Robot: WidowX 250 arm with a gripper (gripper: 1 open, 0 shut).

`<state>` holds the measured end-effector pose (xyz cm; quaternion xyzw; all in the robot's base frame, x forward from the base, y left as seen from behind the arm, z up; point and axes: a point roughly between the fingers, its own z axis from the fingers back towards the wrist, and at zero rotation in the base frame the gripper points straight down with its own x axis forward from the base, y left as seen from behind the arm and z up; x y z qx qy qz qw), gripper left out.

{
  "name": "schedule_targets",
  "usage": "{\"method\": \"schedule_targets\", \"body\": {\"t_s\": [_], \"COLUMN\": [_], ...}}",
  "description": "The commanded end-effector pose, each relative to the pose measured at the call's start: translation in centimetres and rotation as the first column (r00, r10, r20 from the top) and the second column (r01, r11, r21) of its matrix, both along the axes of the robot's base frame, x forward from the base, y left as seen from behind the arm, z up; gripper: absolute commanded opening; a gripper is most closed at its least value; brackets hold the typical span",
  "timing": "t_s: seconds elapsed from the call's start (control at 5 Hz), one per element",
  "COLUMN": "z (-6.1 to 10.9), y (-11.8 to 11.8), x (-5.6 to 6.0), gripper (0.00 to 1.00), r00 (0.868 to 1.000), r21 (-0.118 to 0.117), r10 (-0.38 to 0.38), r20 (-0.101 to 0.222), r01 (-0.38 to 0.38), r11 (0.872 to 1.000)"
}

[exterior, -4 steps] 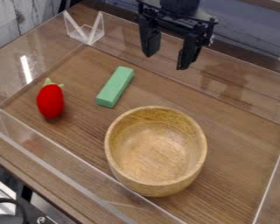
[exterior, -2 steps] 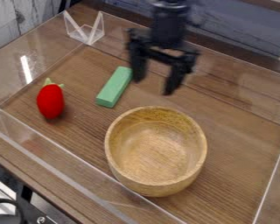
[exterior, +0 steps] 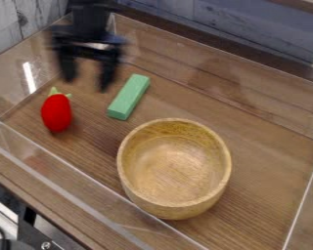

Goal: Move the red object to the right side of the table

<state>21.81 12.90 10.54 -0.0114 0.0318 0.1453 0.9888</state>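
- The fingers (exterior: 83,71) look wide apart, though blurred.
- The red object (exterior: 56,113) sits below them in view, toward the tabletop's (exterior: 270,107) left edge.
- Centre over it, straddle its 2 sides, avoid the green block (exterior: 129,97), then close gently.

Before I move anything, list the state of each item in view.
End effector: open, blurred, above the strawberry.
Red toy strawberry: resting on the table, not held.
Green rectangular block: lying flat, beside the bowl, not held.
Wooden bowl: upright, with nothing in it.
Wood-grain table: bearing the strawberry, block and bowl.
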Motion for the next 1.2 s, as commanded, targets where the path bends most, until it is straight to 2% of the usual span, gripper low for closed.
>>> {"method": "schedule_targets", "body": {"t_s": [0.0,0.2,0.8,1.0], "z": [1.0,0.1,-2.2,-3.3], "y": [3.3,5.4,4.8,4.8], "x": [-1.2,-1.8,-1.8,-0.6], "gripper": [1.0,1.0,1.0,1.0], "r00": [0.992,0.983,0.997,0.997], "r21": [0.028,0.029,0.006,0.002], "r10": [-0.103,-0.166,-0.031,-0.021], "r20": [0.067,0.077,0.073,0.073], "r01": [0.101,0.164,0.031,0.021], "r11": [0.994,0.986,1.0,1.0]}}
